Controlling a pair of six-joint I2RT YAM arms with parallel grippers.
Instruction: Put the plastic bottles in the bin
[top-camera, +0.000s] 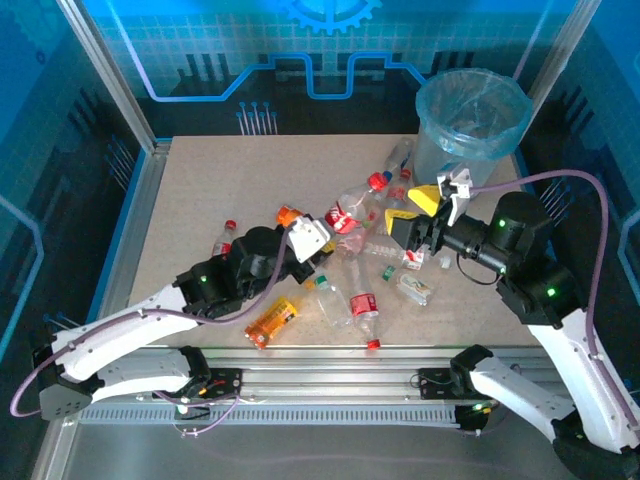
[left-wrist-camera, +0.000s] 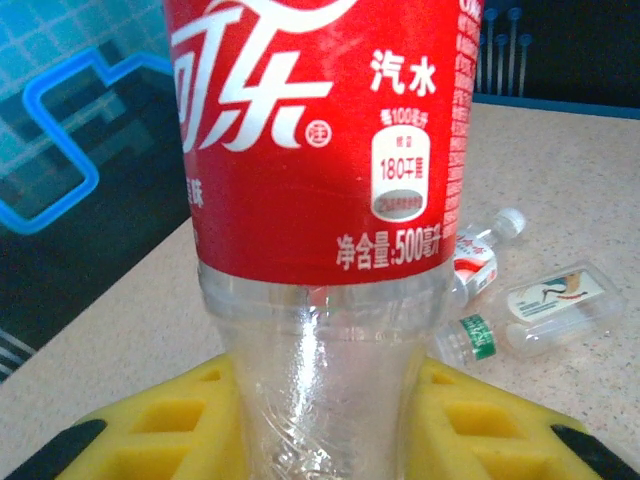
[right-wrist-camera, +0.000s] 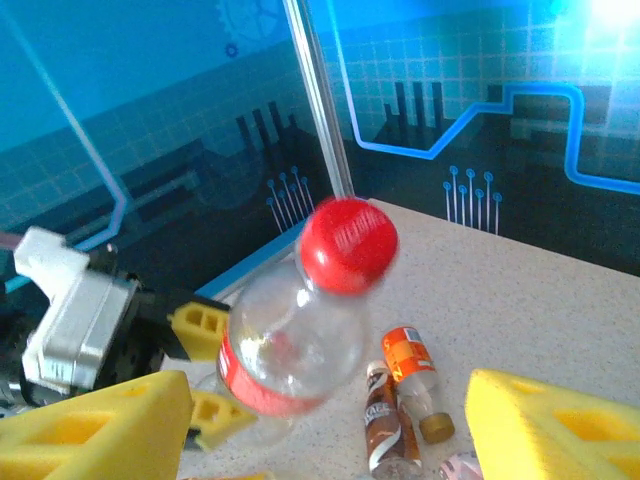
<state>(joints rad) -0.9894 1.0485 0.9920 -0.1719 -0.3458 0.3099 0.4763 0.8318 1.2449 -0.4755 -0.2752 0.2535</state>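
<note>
My left gripper (top-camera: 332, 226) is shut on the base of a clear plastic bottle (top-camera: 352, 212) with a red label and a red cap (top-camera: 377, 181). In the left wrist view its clear base (left-wrist-camera: 320, 380) is pinched between the yellow pads (left-wrist-camera: 180, 420). This bottle (right-wrist-camera: 300, 340) hangs above the table, cap (right-wrist-camera: 348, 243) pointing at my right gripper (right-wrist-camera: 325, 415). The right gripper (top-camera: 412, 210) is open, its yellow fingers wide apart on either side of the cap end and not touching it. The bin (top-camera: 436, 150), lined with a light-blue bag, stands at the back right.
Several more bottles lie on the table: an orange-labelled one (top-camera: 272, 320) near the front, a red-labelled one (top-camera: 365, 305), one with a red cap (top-camera: 225, 238), and small ones (left-wrist-camera: 478, 262) beside a flat clear container (left-wrist-camera: 560, 300). An orange bottle (right-wrist-camera: 410, 365) and a brown one (right-wrist-camera: 385, 420) lie below the left gripper.
</note>
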